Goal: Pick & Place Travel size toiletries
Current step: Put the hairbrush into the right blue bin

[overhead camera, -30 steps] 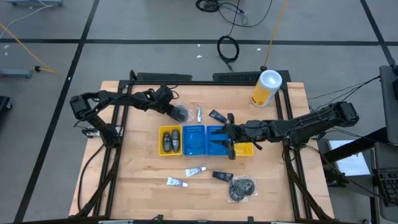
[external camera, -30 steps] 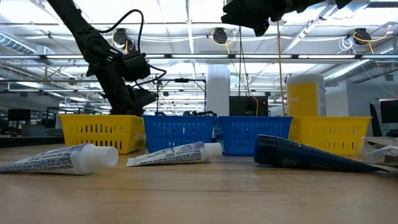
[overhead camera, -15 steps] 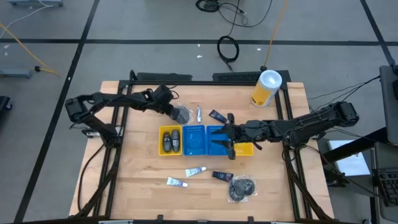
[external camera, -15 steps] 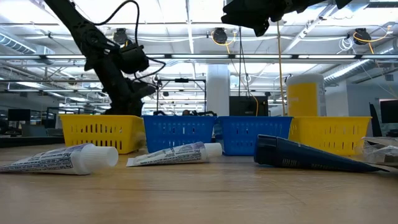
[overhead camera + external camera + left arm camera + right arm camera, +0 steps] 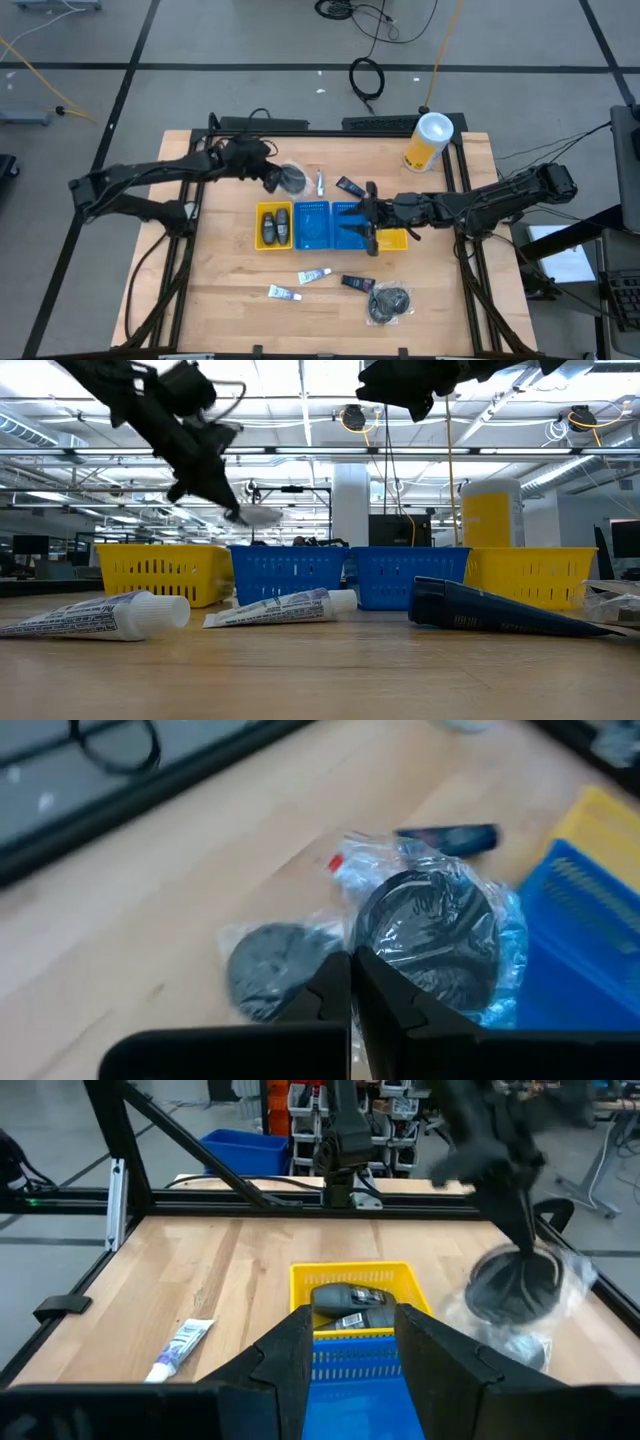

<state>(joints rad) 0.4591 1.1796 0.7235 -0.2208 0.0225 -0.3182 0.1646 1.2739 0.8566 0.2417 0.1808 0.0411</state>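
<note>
Pale wooden slatted table (image 5: 230, 300). Bright yellow slotted plastic bin (image 5: 273, 226); blue slotted plastic bin (image 5: 313, 225). Round grey-black bundle in clear glossy wrap (image 5: 430, 935). White tube with blue print (image 5: 95, 617). Dark navy tube (image 5: 500, 610). Yellow canister, white lid (image 5: 428, 141).

Bins mid-table, toiletries before and behind them.
Four bins (image 5: 333, 225) stand in a row on the table (image 5: 220, 290). Two bottles (image 5: 275, 226) lie in the leftmost bin. Before the row lie three tubes (image 5: 298, 284) and a bundle (image 5: 390, 302). Behind it, the left claw (image 5: 277, 179) holds another bundle (image 5: 293, 178) above the table; the canister (image 5: 428, 141) stands at the far right.
</note>
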